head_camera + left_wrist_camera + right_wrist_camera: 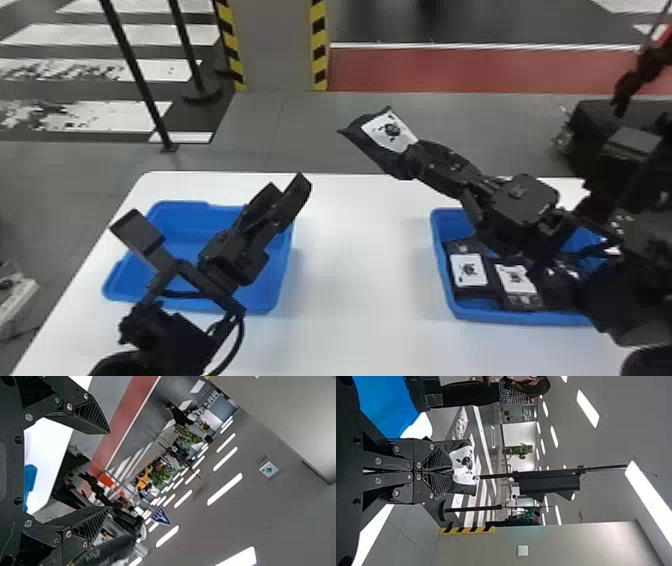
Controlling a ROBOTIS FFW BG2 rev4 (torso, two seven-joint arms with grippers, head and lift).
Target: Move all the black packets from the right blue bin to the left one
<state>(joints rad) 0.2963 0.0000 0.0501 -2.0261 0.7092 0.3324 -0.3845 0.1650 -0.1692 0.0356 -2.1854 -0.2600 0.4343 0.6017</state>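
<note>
Pinching one end of a black packet point(374, 140), the right gripper point(411, 161) has its fingers drawn together, and the packet juts out past the fingertips, tilted, with its white label showing. In the head view the held packet appears up beyond the far edge of the white table point(360, 250), against the grey floor point(280, 130), between the two bins from side to side but nearer the right one. The right wrist view shows the fingertips meeting over the near end of that packet, the label spreading out just ahead of them. Behind the gripper, the right arm passes above the right blue bin point(525, 318), where more black packets point(467, 272) lie, at least two with white labels facing up, side by side near the bin's left end; the arm hides part of what is in there, so I cannot give a full count. The left gripper point(286, 186) hangs above the right-hand side of the left blue bin point(286, 265), its fingers spread wide with nothing between them, well apart from the held packet, which is farther to the right
</note>
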